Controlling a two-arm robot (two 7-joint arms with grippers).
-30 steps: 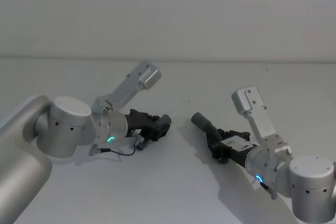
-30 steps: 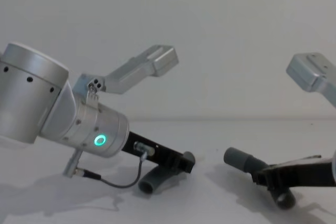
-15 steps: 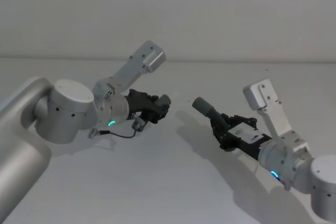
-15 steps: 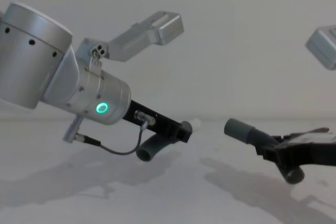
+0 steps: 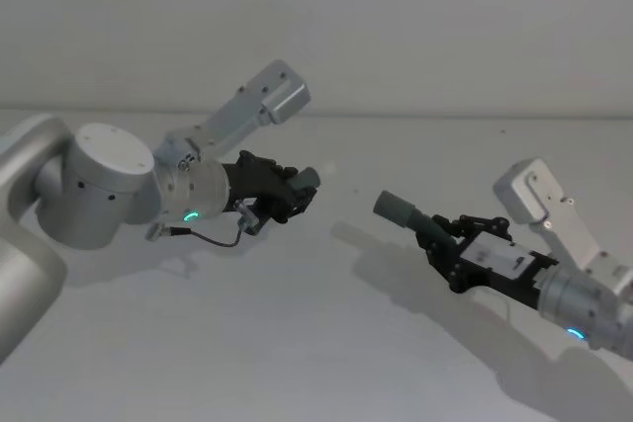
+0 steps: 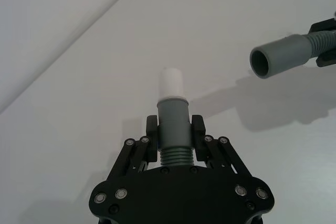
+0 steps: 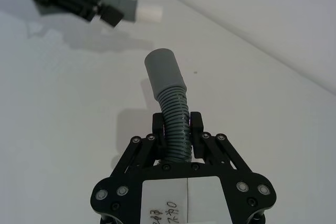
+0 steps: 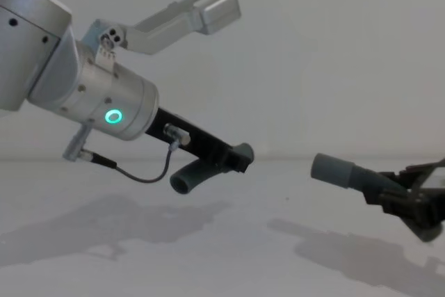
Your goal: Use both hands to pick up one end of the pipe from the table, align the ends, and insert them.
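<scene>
Two dark grey ribbed pipe pieces hang above the off-white table [image 5: 297,343]. My left gripper [image 5: 297,191] [image 6: 175,129] is shut on the grey cuff of one piece. Its white spigot end [image 6: 171,83] [image 7: 148,12] points toward the other piece, and its free tail [image 8: 189,178] droops below the fingers. My right gripper [image 5: 450,242] [image 7: 177,124] is shut on the ribbed part of the second piece [image 7: 174,116]. That piece's wide grey sleeve end [image 5: 396,210] [image 8: 332,170] [image 6: 273,59] faces left. A gap separates the two ends, which are not in line.
The table's far edge meets a plain pale wall [image 5: 396,27]. Shadows of both arms lie on the table beneath them. A small dark speck [image 7: 195,71] marks the surface beyond the sleeve.
Both grippers have lifted their pipe pieces off the table. The right one has moved to the right and up. The left one has risen and now points its spigot toward the sleeve.
</scene>
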